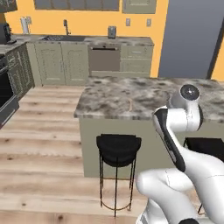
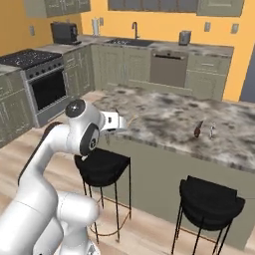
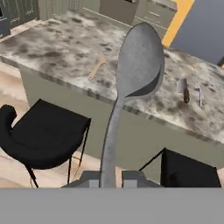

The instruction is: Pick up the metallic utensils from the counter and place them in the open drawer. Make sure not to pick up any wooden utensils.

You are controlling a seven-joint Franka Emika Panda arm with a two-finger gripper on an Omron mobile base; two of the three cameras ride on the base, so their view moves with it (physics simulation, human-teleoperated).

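My gripper (image 3: 108,177) is shut on the handle of a large silver-grey spoon (image 3: 140,57), whose bowl points toward the counter (image 3: 52,48). In the right base view the gripper (image 2: 119,122) hangs just off the island's near left edge, above a stool. Two more metallic utensils lie on the marble at the right: a dark-handled piece (image 3: 184,89) (image 2: 198,129) and a slim silver one (image 3: 199,94) (image 2: 211,131). The tan wooden utensil (image 3: 96,68) (image 1: 131,104) lies nearer the island's left end. The drawer is out of view.
Black stools (image 2: 102,167) (image 2: 211,201) stand along the island's near side, one right under the hand (image 3: 43,135). A stove (image 2: 37,79) and wall cabinets with a sink (image 2: 132,42) line the far side. The wooden floor (image 1: 39,144) to the left is free.
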